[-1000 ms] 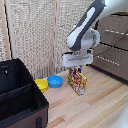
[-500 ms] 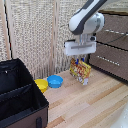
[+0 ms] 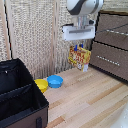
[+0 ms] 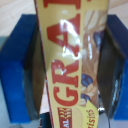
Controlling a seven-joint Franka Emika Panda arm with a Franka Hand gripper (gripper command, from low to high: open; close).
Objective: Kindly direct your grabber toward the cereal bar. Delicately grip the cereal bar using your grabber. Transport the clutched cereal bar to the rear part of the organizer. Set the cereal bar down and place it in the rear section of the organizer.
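My grabber (image 3: 78, 44) is shut on the cereal bar (image 3: 79, 57), a flat yellow, red and orange box that hangs below it, well above the wooden table. In the wrist view the cereal bar (image 4: 67, 65) fills the picture between the blue-tipped fingers (image 4: 17, 75). The organizer (image 3: 20, 97), a large black fabric bin with an inner divider, stands at the exterior view's lower left, far from the grabber.
A yellow bowl (image 3: 41, 84) and a blue bowl (image 3: 55, 81) sit on the table beside the organizer. Brown wooden drawers (image 3: 111, 47) stand at the exterior view's right. A woven screen (image 3: 35, 35) stands behind.
The grabber has lifted the cereal bar higher off the table, still shut on it.
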